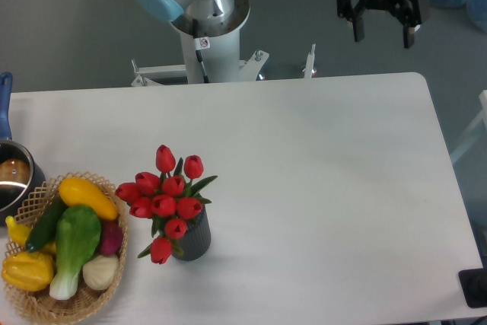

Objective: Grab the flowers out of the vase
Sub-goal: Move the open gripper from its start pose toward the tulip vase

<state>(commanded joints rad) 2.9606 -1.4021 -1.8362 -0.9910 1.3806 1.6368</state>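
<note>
The flowers (167, 200), a bunch of red tulip buds with green leaves, stand in the small dark grey ribbed vase (194, 240) near the table's front left. The bunch spreads wider than the vase and hides its mouth. My gripper (383, 33) hangs high at the upper right, beyond the table's far edge, far from the flowers. Its two black fingers point down and stand apart, open, with nothing between them.
A wicker basket (46, 306) holding yellow, green and purple vegetables sits at the front left corner, close to the flowers. A metal pot (9, 176) with a blue handle is at the left edge. The arm's base (205, 36) stands behind the table.
</note>
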